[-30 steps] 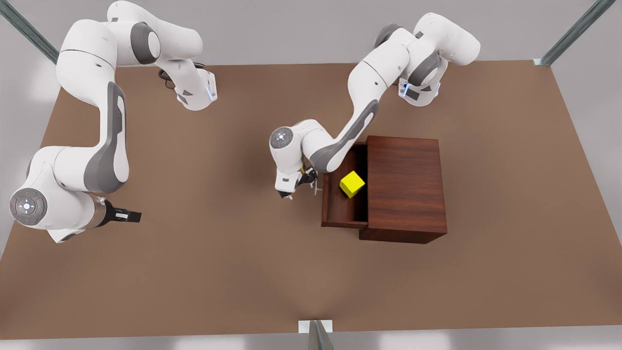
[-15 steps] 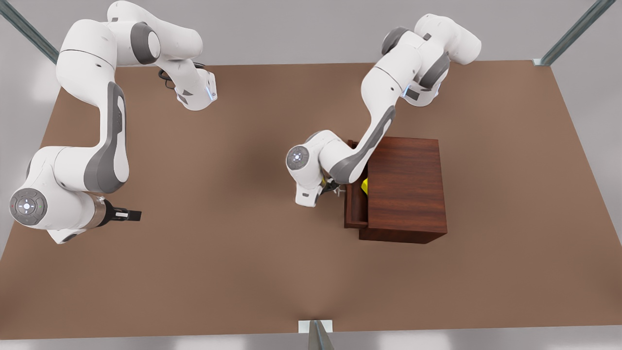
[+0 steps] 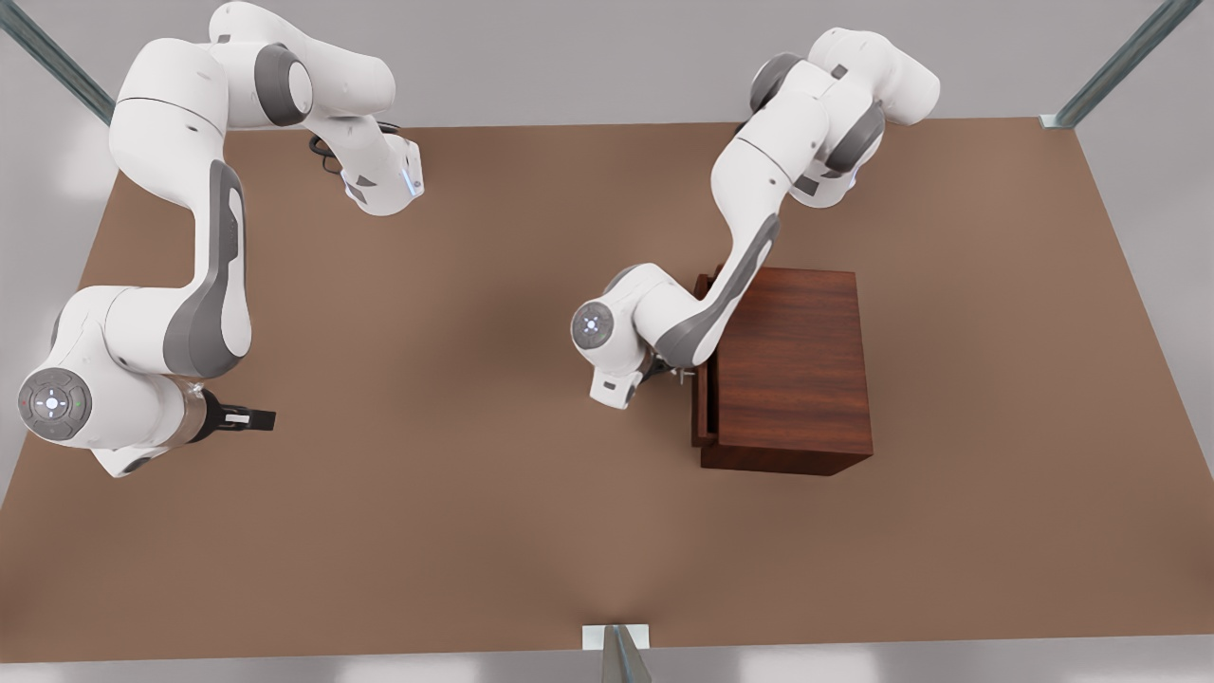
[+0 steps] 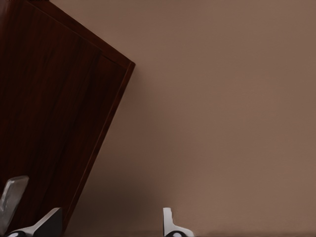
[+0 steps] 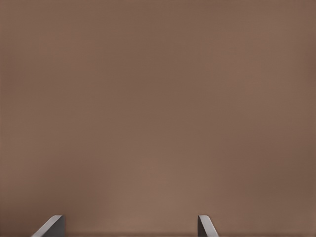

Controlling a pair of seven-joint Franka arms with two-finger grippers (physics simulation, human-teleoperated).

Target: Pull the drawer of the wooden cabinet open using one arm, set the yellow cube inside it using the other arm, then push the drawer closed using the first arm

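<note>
Cabinet (image 3: 792, 365): right of centre in the front view, standing on the table (image 3: 427, 531); dark wood top face up. In the left wrist view its front fills the left side (image 4: 49, 113).
Drawer (image 3: 702, 389): a narrow strip protrudes from the cabinet's face on the front view's left; nearly shut, not quite flush.
Handle (image 3: 685, 374): thin silver bar, small, at the drawer front, just beside the left gripper.
Cube: no yellow visible anywhere; presumably inside the drawer, cannot confirm.
Left gripper (image 3: 664, 372): at the drawer front, centre of the front view, mostly hidden under its own wrist. In the left wrist view its fingertips (image 4: 170, 224) sit apart at the lower edge, nothing between them; one tip lies against the wood, the other over bare table. Open, empty.
Right gripper (image 3: 248, 418): lower left of the front view, well apart from the cabinet, pointing toward the front view's right; this arm waits. In the right wrist view its fingers (image 5: 205, 226) stand wide apart over plain table, holding nothing.
</note>
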